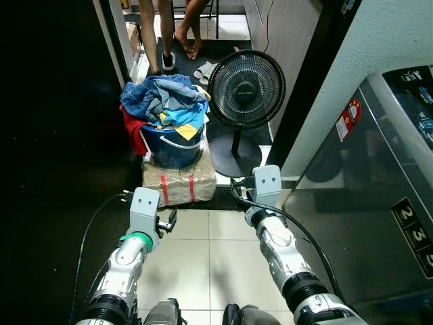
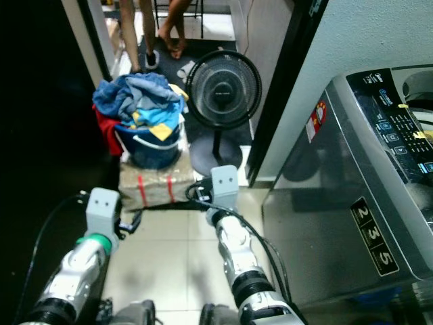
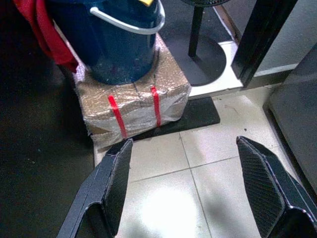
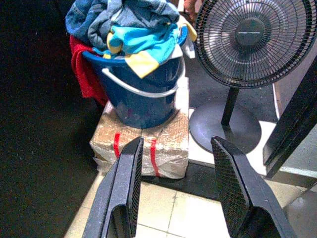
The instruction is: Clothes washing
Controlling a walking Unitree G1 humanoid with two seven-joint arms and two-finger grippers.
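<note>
The left hand (image 3: 181, 188) hovers low over the tiled floor (image 1: 196, 264), fingers spread wide and holding nothing. Just ahead of it, slightly to its outer side, sits the wrapped box (image 1: 178, 183) with red tape, and on that box stands the blue bucket (image 1: 172, 149), heaped with clothes (image 1: 162, 98); a red garment (image 1: 133, 132) hangs over the bucket's far-left rim. The right hand (image 4: 178, 193) is also spread and empty, facing the same bucket from a little further back.

The laundry looks soft, light and loose, likely to trail or snag if pulled from the middle. The white bail handle (image 4: 141, 89), lying against the bucket's front, seems the firmer hold, though a full bucket may swing.

Beyond the right hand stands a pedestal fan (image 1: 245, 88), close beside the bucket. The washing machine (image 2: 365, 176) rises outboard of the right hand, narrowing the room.
</note>
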